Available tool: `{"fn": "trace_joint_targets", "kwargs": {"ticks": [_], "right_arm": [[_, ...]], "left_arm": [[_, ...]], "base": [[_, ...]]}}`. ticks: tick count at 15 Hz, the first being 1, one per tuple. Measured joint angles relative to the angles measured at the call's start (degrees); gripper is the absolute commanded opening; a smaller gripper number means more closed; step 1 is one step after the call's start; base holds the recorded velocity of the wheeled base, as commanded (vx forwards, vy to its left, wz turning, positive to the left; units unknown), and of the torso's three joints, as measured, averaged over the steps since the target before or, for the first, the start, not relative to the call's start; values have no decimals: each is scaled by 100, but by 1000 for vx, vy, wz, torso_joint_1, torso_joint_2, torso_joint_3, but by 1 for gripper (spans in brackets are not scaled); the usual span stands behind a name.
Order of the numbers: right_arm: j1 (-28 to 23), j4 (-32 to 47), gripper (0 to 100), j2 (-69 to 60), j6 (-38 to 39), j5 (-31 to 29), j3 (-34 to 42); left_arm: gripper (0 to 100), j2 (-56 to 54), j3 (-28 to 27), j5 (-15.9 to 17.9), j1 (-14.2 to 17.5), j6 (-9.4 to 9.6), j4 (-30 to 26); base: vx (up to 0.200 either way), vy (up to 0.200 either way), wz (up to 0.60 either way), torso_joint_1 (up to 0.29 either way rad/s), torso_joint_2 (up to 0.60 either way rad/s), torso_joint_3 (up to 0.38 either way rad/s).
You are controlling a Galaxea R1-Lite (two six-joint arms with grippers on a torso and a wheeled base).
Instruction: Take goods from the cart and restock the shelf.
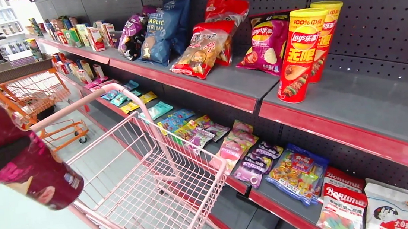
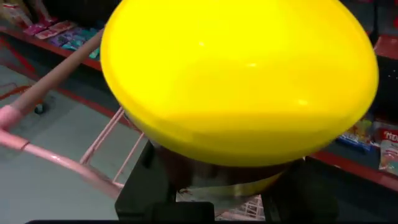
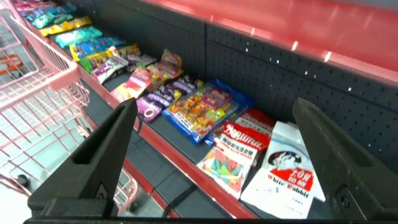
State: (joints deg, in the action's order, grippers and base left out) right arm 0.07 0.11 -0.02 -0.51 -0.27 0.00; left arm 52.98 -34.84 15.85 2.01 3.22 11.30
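My left gripper (image 1: pixel 1 158) is shut on a maroon chip can (image 1: pixel 33 172) with a yellow lid (image 2: pixel 239 81). It holds the can tilted at the left, above the floor beside the pink cart (image 1: pixel 151 187). In the left wrist view the dark fingers (image 2: pixel 146 186) clamp the can's body below the lid. My right gripper (image 3: pixel 214 165) stands open with nothing between its fingers, out in front of the lower shelf (image 3: pixel 180 165) and its snack bags (image 3: pixel 202 106). On the upper shelf (image 1: pixel 375 105) stand two red-and-yellow chip cans (image 1: pixel 303 56).
Chip bags (image 1: pixel 201 49) line the upper shelf left of the standing cans, with bare grey board to their right. Candy and snack packets (image 1: pixel 295 173) cover the lower shelf. An orange cart (image 1: pixel 33 89) stands behind the pink one in the aisle.
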Motion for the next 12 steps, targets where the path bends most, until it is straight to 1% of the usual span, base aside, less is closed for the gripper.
{"fn": "trace_joint_targets", "kwargs": {"ticks": [1,2,3,4,8,12], "right_arm": [[0,-4,100,0,0,0,0],[0,-1,100,0,0,2,0],[0,-4,100,0,0,0,0],[0,-4,100,0,0,0,0],[0,-1,100,0,-2,0,0],[0,-4,100,0,2,13,0]], "left_arm": [[0,-299,65,-247,7,69,-189],[0,-505,133,-644,18,101,-233],[0,-666,244,-894,20,110,-235],[0,-817,356,-984,16,110,-206],[0,-1329,756,-1006,16,127,-167],[0,-1508,830,-1005,18,129,-167]], "base": [[0,0,0,203,-559,-344],[0,0,0,232,-579,-349],[0,0,0,232,-593,-354],[0,0,0,246,-603,-378],[0,0,0,212,-518,-303],[0,0,0,163,-383,-223]]}}
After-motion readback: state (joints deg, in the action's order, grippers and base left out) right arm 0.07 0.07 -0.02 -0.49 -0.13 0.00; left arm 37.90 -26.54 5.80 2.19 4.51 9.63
